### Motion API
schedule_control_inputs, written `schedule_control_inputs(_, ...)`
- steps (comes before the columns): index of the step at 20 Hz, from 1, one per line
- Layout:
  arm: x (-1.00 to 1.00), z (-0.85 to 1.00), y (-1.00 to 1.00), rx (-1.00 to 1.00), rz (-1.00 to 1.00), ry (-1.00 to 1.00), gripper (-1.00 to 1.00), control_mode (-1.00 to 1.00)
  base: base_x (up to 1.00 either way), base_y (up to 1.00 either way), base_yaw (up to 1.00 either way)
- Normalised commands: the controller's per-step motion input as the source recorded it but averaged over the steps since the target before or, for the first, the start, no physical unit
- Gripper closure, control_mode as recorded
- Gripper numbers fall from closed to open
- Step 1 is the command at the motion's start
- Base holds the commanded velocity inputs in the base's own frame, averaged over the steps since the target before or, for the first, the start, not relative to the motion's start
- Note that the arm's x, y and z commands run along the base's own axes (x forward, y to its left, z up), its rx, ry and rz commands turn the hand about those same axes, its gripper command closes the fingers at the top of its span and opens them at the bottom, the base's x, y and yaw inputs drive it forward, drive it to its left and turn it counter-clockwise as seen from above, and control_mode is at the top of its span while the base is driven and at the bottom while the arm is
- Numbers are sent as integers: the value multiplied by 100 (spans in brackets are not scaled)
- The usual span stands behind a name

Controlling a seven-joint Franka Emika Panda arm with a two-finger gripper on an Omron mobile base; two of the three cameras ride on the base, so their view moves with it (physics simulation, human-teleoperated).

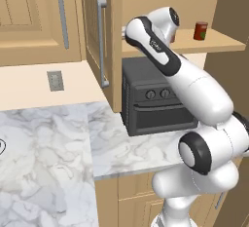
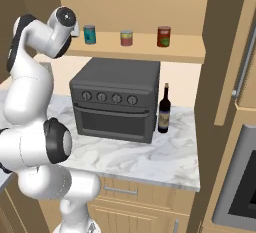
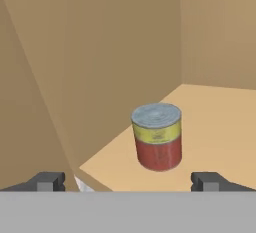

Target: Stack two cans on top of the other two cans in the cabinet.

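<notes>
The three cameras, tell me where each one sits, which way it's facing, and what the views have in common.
Left base view: behind the arm's left, facing the cabinet, black oven and dark red can; the white arm rises at lower right.
Right base view: behind the arm's right, facing the shelf with the teal can; the arm rises at left.
Hand view: on the hand, looking along the gripper at a red can with a yellow band on the shelf.
Both base views share oven, shelf and counter.

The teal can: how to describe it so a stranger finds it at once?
Find the black oven on the marble counter; the cabinet shelf runs just above it, carrying a row of cans. In the right base view the teal can stands leftmost, the only blue-green one among reddish neighbours.
</notes>
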Motion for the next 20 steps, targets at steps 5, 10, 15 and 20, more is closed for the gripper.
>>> schedule_control_inputs(5, 15, -13, 5, -4, 2, 0, -100, -100, 0, 0, 0)
schedule_control_inputs(10, 16, -9, 7, -2, 2, 0, -100, -100, 0, 0, 0)
schedule_control_inputs(15, 19, -7, 10, 0, 2, 0, -100, -100, 0, 0, 0)
schedule_control_inputs(20, 20, -8, 10, 0, 1, 0, -100, -100, 0, 0, 0)
